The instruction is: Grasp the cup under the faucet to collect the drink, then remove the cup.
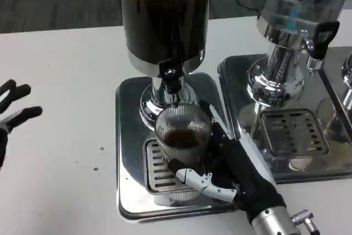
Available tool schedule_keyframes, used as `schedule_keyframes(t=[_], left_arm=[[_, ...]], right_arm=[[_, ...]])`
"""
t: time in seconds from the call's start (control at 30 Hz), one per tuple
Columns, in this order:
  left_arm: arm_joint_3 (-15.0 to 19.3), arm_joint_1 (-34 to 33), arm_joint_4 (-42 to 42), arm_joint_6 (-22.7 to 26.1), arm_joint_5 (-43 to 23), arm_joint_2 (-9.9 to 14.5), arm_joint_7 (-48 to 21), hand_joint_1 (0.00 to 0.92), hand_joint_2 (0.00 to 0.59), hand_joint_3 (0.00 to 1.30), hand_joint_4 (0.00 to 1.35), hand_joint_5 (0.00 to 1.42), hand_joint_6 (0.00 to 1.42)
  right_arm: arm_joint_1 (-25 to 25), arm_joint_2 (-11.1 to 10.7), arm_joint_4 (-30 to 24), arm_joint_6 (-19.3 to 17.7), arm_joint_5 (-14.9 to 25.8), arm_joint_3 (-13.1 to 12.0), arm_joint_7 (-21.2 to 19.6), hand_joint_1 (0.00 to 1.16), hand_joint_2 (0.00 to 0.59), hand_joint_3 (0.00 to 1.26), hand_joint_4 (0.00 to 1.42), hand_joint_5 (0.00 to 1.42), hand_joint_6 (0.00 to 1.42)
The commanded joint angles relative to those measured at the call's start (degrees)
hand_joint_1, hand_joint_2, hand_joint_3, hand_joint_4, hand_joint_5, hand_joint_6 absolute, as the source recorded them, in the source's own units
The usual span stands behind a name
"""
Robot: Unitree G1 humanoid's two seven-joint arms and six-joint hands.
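While the cup (pixel 182 130) fills under the faucet (pixel 170 78), the right hand (pixel 234 169) is open around it on the drip tray (pixel 127 152).
Head view: left hand (pixel 14 111) moves, fingers spread and empty, over the table (pixel 60 81). Next, judging by the little drink inside: hold steady, then draw the cup out level.

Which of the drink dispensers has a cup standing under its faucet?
The left dispenser, filled with dark drink: a ribbed glass cup stands on its drip tray under the faucet, with the right hand open around it. The dispenser to its right has only a bare grate below.
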Motion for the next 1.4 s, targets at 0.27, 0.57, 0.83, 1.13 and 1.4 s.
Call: schedule_keyframes(t=[0.27,0.57,0.83,1.13,1.4], left_arm=[[1.03,-0.31,8.29,1.56,-1.31,-1.91,-5.24,0.000,0.136,0.25,0.06,0.28,0.19],[1.65,-0.61,10.10,1.40,-1.04,-2.59,-6.52,0.000,0.143,0.26,0.07,0.28,0.19],[1.83,-0.38,9.85,1.47,-0.63,-3.09,-6.27,0.000,0.144,0.26,0.10,0.28,0.20],[2.51,0.05,9.31,1.29,-0.18,-3.67,-5.92,0.000,0.145,0.27,0.13,0.28,0.20],[2.91,0.44,8.85,1.22,-0.21,-3.99,-5.87,0.000,0.146,0.28,0.15,0.29,0.21]], right_arm=[[-1.00,1.65,5.68,-0.95,0.70,0.42,-0.30,0.73,0.153,0.00,0.00,0.00,0.19],[-1.86,0.91,5.92,-0.38,0.41,1.51,1.42,0.75,0.151,0.00,0.00,0.00,0.24],[-2.88,1.25,6.78,0.05,0.89,1.77,1.82,0.76,0.150,0.00,0.00,0.05,0.28],[-2.91,1.89,6.86,1.93,-0.65,1.78,-0.52,0.78,0.145,0.00,0.13,0.20,0.43],[-2.42,2.86,6.43,2.99,-2.32,1.21,-3.81,0.83,0.153,0.10,0.25,0.32,0.52]])
